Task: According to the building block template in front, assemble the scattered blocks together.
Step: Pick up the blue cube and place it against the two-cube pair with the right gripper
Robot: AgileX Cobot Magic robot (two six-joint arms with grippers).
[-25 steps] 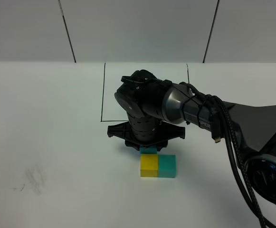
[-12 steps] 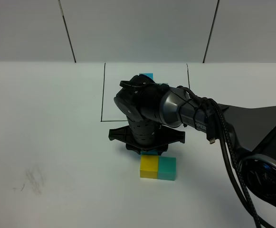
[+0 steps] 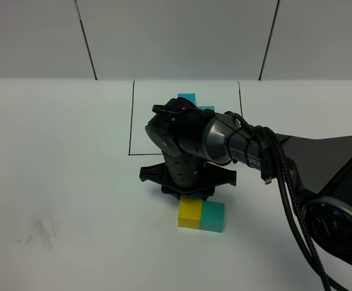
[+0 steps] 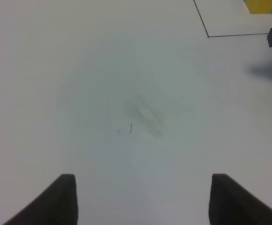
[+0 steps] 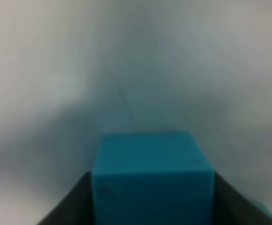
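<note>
Right wrist view shows the right gripper (image 5: 152, 206) clamped on a sky-blue cube (image 5: 152, 176), while the left gripper (image 4: 143, 197) hangs parted over the white table (image 4: 126, 84).

Matte yellow cube (image 3: 190, 213) beside matte teal-green cube (image 3: 212, 216) on plain white counter (image 3: 60, 182), faintly smudged grey. Sky-blue cube face (image 5: 152, 180) between dark pincer fingers (image 5: 68, 204). Glossy black robot arm (image 3: 194, 142); thin black drawn rectangle (image 3: 131, 118) around sky-blue and teal-green template cubes (image 3: 191, 99).
</note>
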